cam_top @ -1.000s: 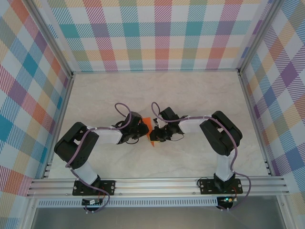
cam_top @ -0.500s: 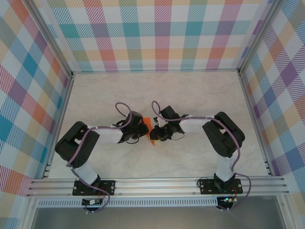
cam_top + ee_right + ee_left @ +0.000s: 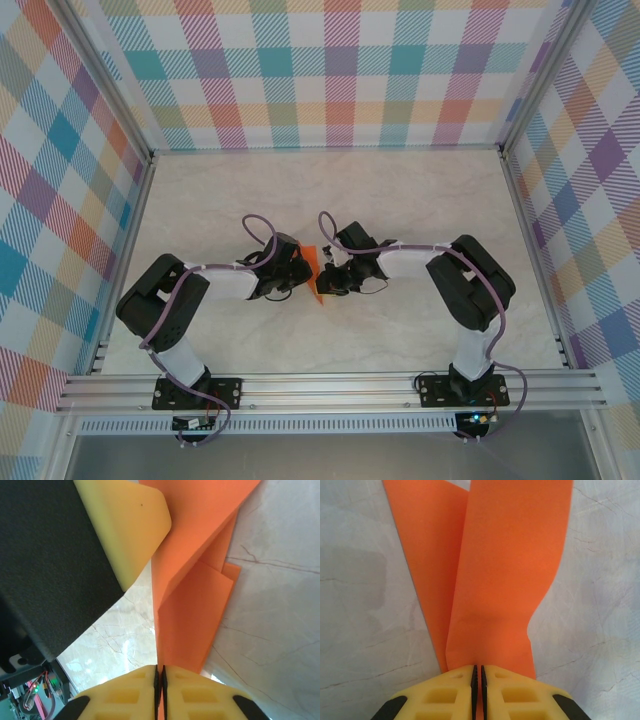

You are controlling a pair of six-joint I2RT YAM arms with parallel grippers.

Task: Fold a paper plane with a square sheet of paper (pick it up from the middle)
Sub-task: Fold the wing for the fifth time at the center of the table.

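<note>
1. The orange paper (image 3: 500,580), partly folded into long creased flaps, sits over the middle of the marble table (image 3: 420,200), between the two arms.
2. The left gripper (image 3: 478,672) is holding down one edge.
3. The right gripper (image 3: 160,672) pinches the opposite edge.
</note>
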